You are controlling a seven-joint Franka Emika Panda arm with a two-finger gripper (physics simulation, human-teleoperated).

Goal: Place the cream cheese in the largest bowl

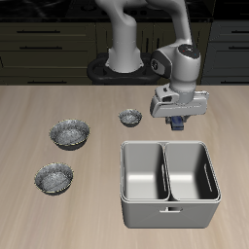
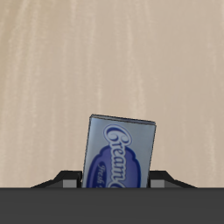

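Cream cheese (image 2: 122, 153): flat rectangular box, silvery blue-grey with pale script lettering on a dark blue oval label, slight sheen. It sits between my fingers, tilted a little, its lower end hidden by my own dark body in the wrist view. My gripper (image 1: 178, 121) is closed narrow on the box; from outside only a dark blue sliver shows below the fingertips, lifted off the table (image 1: 29, 214).

Beneath it: pale wood-grain tabletop, bare.

Just nearer the table's front edge stands a grey two-compartment bin (image 1: 167, 182), smooth walls, rounded corners. Beside my gripper, a tiny speckled bowl (image 1: 130, 118).

Farther across the table, two wide round speckled metal bowls, dark outside: the largest bowl (image 1: 70, 132), and a near-equal shallower bowl (image 1: 53, 177) closer to the front edge. Both well apart from me.
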